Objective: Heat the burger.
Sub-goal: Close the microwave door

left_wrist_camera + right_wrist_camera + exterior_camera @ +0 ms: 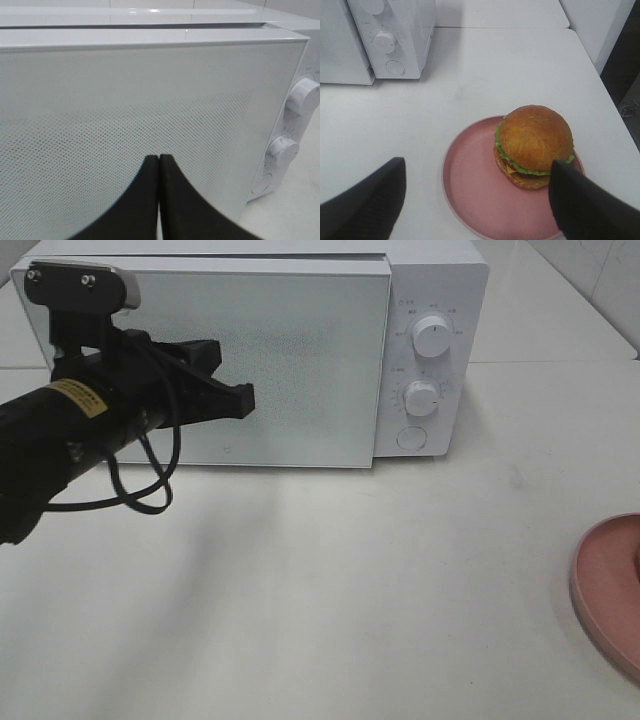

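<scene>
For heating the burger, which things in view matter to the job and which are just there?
Part of the job:
- burger, on the pink plate
- microwave, door slightly open
- left gripper, shut, close to the microwave door
- right gripper, open above the plate

Just there:
- white table

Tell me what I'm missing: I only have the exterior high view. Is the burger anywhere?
Observer: Yes. The right wrist view shows the burger sitting on the pink plate, off to one side of it.
Operator: Is the right gripper holding it?
Observer: No. The right gripper is open, its fingers apart above the plate.
Operator: And the left gripper's jaws?
Observer: The left gripper is shut, fingertips together, close to the microwave door, which looks slightly open.
</scene>
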Robot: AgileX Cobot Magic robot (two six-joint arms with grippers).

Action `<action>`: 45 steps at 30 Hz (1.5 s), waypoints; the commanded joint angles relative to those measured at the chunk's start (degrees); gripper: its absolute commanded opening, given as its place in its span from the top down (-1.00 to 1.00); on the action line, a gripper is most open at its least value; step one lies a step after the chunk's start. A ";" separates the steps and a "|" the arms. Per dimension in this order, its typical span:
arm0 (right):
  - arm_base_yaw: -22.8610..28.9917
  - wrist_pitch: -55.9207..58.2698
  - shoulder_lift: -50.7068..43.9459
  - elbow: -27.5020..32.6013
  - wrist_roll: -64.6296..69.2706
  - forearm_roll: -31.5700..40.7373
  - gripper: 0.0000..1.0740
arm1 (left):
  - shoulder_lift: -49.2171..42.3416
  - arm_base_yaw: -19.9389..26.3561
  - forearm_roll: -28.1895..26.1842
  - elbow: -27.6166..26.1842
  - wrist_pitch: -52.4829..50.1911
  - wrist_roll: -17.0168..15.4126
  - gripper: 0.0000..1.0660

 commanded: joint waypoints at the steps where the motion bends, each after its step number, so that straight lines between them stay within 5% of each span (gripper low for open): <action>1: -0.34 0.00 -1.55 0.11 -0.57 0.06 -0.42 | 2.29 -1.38 -4.24 -3.72 -0.11 0.52 1.00; 23: -0.34 0.00 -1.55 0.11 -0.52 0.06 -0.42 | 14.27 -2.98 -8.14 -22.29 6.07 1.32 1.00; 33: -0.34 0.00 -1.55 0.11 -0.52 0.06 -0.42 | 18.33 -1.95 -12.61 -30.54 8.71 6.59 1.00; 45: -0.34 0.00 -1.55 0.11 -0.52 0.06 -0.42 | 16.90 -1.20 -9.17 -32.09 17.70 7.28 1.00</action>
